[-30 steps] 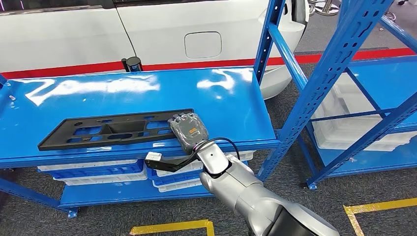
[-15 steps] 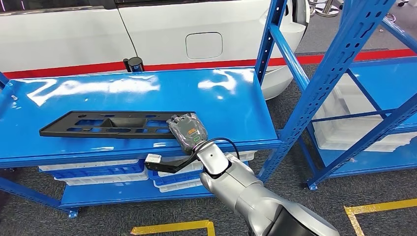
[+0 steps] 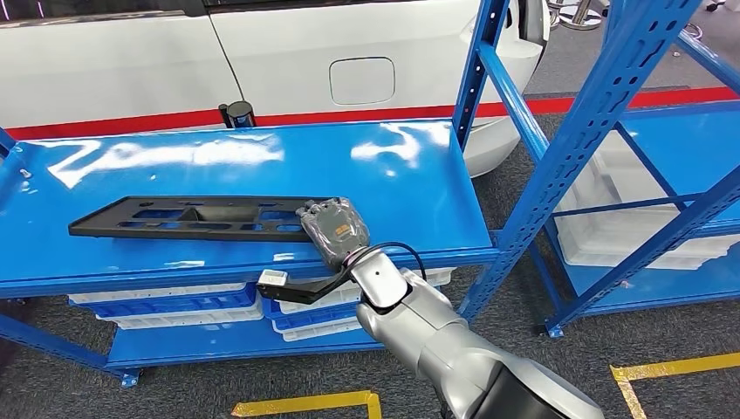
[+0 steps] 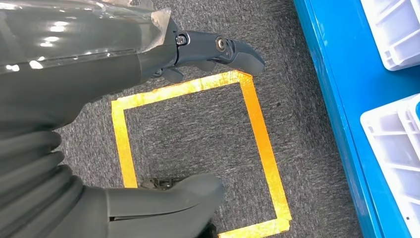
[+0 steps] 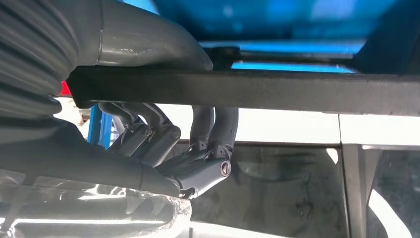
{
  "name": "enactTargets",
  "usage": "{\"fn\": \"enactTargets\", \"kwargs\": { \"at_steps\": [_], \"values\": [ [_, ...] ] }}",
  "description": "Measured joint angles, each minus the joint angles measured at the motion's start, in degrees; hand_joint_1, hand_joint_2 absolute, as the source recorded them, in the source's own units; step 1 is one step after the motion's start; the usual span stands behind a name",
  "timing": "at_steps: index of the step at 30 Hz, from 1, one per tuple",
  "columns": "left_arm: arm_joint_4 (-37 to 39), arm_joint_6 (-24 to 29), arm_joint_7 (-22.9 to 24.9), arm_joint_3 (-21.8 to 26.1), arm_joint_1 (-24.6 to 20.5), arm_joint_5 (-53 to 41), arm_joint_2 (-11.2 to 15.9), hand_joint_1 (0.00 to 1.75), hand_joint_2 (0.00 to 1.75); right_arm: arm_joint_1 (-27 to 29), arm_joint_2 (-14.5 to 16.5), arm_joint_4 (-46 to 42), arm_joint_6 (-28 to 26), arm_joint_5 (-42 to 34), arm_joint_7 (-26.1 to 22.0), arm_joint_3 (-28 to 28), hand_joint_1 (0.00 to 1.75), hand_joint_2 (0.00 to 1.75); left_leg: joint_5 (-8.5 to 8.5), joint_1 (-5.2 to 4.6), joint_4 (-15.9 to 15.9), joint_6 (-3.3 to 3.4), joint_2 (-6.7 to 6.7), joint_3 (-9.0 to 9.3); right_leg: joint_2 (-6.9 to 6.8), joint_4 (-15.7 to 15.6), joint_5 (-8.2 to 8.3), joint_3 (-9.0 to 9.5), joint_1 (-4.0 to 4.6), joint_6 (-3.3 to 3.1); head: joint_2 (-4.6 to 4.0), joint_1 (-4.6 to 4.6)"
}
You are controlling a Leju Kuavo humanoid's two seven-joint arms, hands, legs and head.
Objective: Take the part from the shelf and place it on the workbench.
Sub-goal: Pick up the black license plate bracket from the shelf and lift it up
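A long black plastic part (image 3: 192,218) with several cut-outs hangs just above the blue shelf top (image 3: 401,183), level and nearly edge-on. My right hand (image 3: 334,231) grips its right end near the shelf's front edge. In the right wrist view the thumb lies over the part's dark bar (image 5: 277,91) and the fingers (image 5: 208,163) curl under it. My left hand (image 4: 74,74) hangs over the grey floor, holding nothing, with its fingers (image 4: 218,49) and thumb (image 4: 168,201) apart.
A white car (image 3: 262,61) stands close behind the shelf. Blue uprights (image 3: 476,78) rise at the shelf's right end. A second blue rack (image 3: 689,148) with white bins (image 3: 611,236) stands to the right. Bins (image 3: 174,301) sit on the lower shelf. Yellow tape (image 4: 257,129) marks the floor.
The right hand has raised the part off the shelf top. Its far left end has come up and the part now looks flatter and more edge-on.
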Motion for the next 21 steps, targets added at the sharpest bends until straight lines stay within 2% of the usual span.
{"fn": "enactTargets", "kwargs": {
  "at_steps": [7,15,21],
  "values": [
    [0.00,-0.65,0.85,0.35,0.37,-0.26,0.39,0.00,0.00,-2.94,-0.47,-3.85,-2.88,-0.09,-3.94,-6.78,1.75,1.75,0.00,0.01,0.00,0.00,0.02,-0.02,0.00,0.01,0.01,-0.01,-0.02,0.00,0.00,0.00],
    [0.00,-0.95,2.17,0.86,0.61,-0.50,1.03,0.00,0.00,-2.57,-1.96,-16.68,-0.07,8.56,-4.91,-15.25,1.75,1.75,0.00,0.04,0.00,0.00,0.02,-0.07,0.00,0.01,0.01,-0.08,-0.01,0.00,0.00,0.00],
    [0.00,-0.98,3.03,0.98,0.61,-0.63,1.18,0.00,0.00,-1.95,-2.63,-22.65,1.48,10.12,-5.12,-19.04,1.75,1.75,0.00,0.03,0.00,0.00,0.02,-0.07,0.00,0.01,0.01,-0.07,-0.02,0.00,0.00,0.01]
  ]
}}
